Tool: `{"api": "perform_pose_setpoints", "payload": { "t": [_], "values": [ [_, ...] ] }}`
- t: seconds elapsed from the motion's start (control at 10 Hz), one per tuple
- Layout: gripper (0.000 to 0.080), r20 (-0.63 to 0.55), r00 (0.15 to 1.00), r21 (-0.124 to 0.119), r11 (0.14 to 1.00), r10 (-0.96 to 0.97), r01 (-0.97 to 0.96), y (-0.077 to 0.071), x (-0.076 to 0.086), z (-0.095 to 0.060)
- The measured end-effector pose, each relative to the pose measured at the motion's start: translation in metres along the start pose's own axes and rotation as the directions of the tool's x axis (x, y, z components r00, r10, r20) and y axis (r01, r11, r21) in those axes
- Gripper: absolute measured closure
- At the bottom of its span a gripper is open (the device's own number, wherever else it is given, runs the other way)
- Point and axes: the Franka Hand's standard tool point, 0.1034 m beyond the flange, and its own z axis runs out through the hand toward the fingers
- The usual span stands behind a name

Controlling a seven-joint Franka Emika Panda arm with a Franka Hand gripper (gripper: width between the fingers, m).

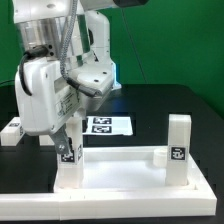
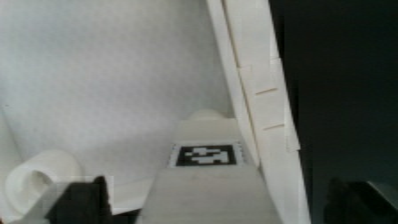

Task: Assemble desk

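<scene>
The white desk panel (image 1: 120, 178) lies at the front of the black table, rim up. One white tagged leg (image 1: 178, 150) stands upright in its corner at the exterior view's right. A second tagged leg (image 1: 67, 165) stands at the corner on the exterior view's left, right under my gripper (image 1: 68, 142). In the wrist view this leg (image 2: 205, 175) rises between my dark fingers (image 2: 80, 203), next to the panel's rim (image 2: 258, 80). A gap shows beside the leg, so the gripper (image 2: 217, 208) is open around it. A round socket (image 2: 36, 182) shows on the panel (image 2: 89, 80).
The marker board (image 1: 108, 125) lies flat behind the panel. Another white tagged part (image 1: 12, 128) lies at the far edge on the exterior view's left. A green wall stands behind the table.
</scene>
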Motion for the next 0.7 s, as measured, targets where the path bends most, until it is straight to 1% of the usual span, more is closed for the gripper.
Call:
{"api": "perform_pose_setpoints", "payload": {
  "t": [0.1, 0.2, 0.3, 0.4, 0.5, 0.7],
  "values": [
    [0.0157, 0.010, 1.000, 0.017, 1.000, -0.012, 0.012, -0.001, -0.005, -0.014],
    [0.0157, 0.017, 1.000, 0.038, 0.999, -0.016, 0.015, -0.001, -0.015, -0.026],
    [0.0151, 0.022, 1.000, 0.050, 0.999, -0.014, 0.013, 0.000, -0.028, -0.031],
    [0.0151, 0.021, 0.999, 0.048, 0.998, -0.033, 0.032, 0.001, -0.034, -0.029],
    [0.0151, 0.020, 0.999, 0.047, 0.998, -0.035, 0.034, 0.001, -0.032, -0.028],
    [0.0151, 0.020, 0.999, 0.047, 0.998, -0.038, 0.037, 0.001, -0.034, -0.028]
  ]
}}
